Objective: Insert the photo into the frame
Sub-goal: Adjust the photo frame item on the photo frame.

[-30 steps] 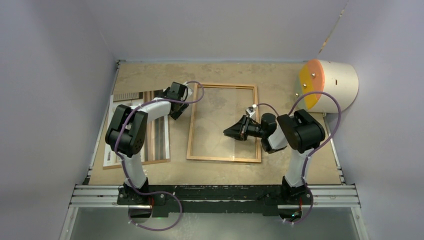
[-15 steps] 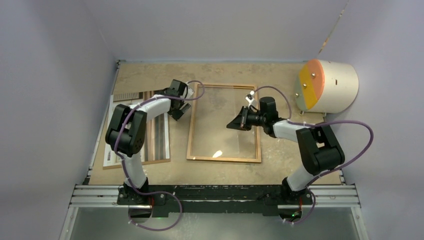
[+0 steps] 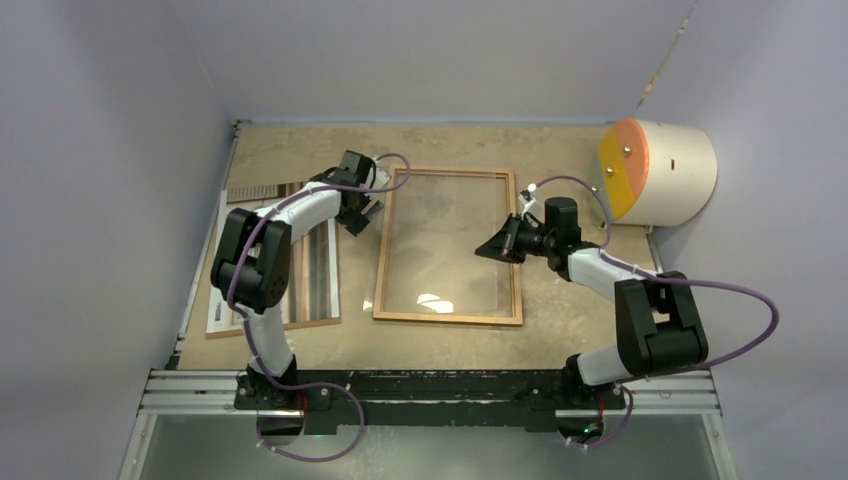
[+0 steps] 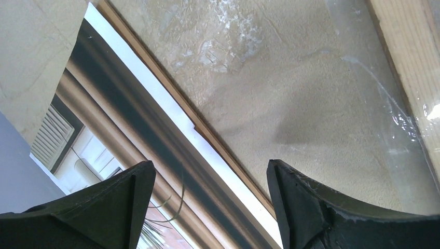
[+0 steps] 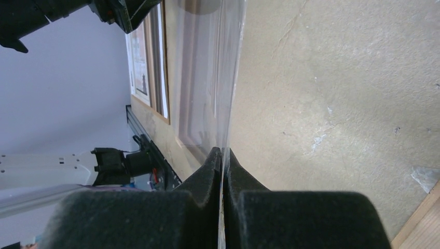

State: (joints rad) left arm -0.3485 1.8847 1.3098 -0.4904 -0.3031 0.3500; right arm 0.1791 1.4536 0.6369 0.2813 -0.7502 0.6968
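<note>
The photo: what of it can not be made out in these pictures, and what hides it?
Top view: the left arm covers much of the photo; its image is too small to read.
Left wrist view: only a strip shows; the fingers of the left gripper and the picture's edge cut off the rest.

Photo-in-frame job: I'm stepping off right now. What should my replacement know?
Left gripper: open, holding nothing, hovering between the photo and the frame.
Right gripper: shut on the right edge of the glass pane, which lies across the frame's opening.
Photo: face up on the backing board, left of the frame.
Done: photo not yet moved.
Left: get the photo into the frame.
</note>
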